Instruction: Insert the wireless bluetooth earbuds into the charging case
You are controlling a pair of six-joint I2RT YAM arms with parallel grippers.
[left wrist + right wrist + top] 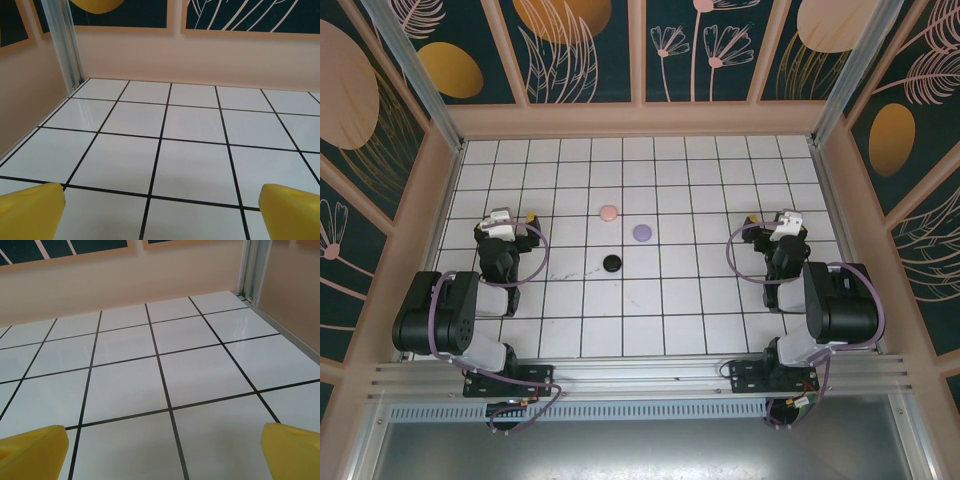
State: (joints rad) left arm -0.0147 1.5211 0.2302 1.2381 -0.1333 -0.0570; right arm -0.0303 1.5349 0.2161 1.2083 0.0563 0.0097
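Observation:
Three round disc-like charging cases lie closed near the middle of the tiled floor: a pale pink one point(609, 213), a lilac one point(642, 233) and a black one point(612, 263). The tiny earbuds are out of view. My left gripper point(506, 217) is raised at the left, well apart from the cases. In the left wrist view the left gripper point(162, 212) is open, its yellow fingertips point(30, 210) wide apart over bare tile. My right gripper point(776, 222) sits at the right, and in its wrist view the right gripper point(162, 452) is also open, with nothing between its fingers.
The white grid-tiled floor point(700, 300) is boxed in by peach walls with dark floral panels point(585, 50). Metal corner posts point(62, 45) point(255, 270) stand at the back corners. An aluminium rail point(640, 375) runs along the near edge by the arm bases.

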